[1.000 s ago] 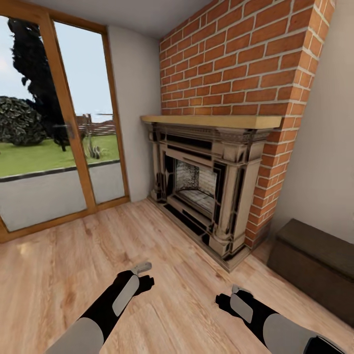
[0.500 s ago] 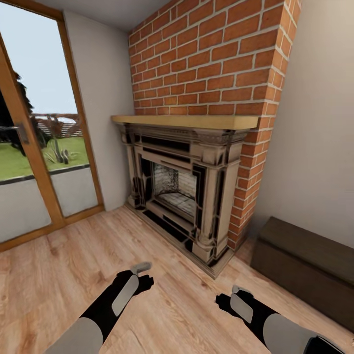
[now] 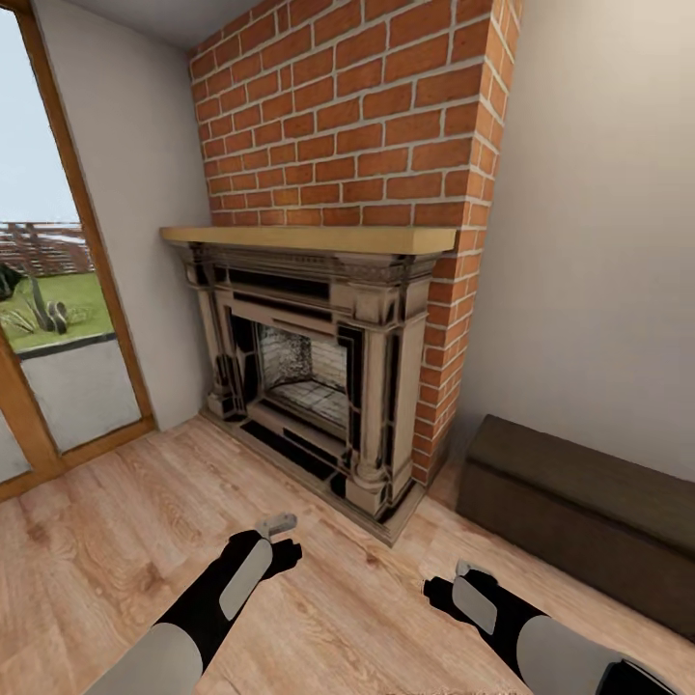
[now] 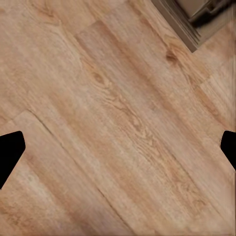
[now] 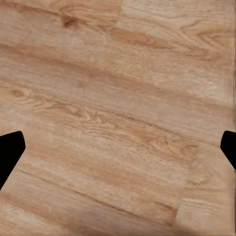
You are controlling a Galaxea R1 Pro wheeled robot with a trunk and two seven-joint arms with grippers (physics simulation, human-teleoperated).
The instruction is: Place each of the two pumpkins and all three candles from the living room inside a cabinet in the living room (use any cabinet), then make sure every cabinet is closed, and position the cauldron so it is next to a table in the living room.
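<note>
A long, low, dark brown cabinet (image 3: 579,507) stands against the pale wall at the right, its front shut. My left gripper (image 3: 280,542) hangs low over the wood floor, open, its dark fingertips (image 4: 10,152) wide apart with nothing between them. My right gripper (image 3: 442,585) is also open over bare planks, with one fingertip (image 5: 10,152) at each side of the right wrist view. The pumpkins, candles, cauldron and table are out of view.
A brick chimney with an ornate fireplace (image 3: 309,376) and wooden mantel (image 3: 309,237) faces me. Its hearth base (image 3: 319,473) juts onto the floor. A wood-framed glass door (image 3: 58,338) is at the left. Wood flooring (image 3: 125,541) lies open before me.
The whole view has swung to the right: fireplace and glass door slid left in the picture and more of the cabinet shows. Both arms keep the same pose.
</note>
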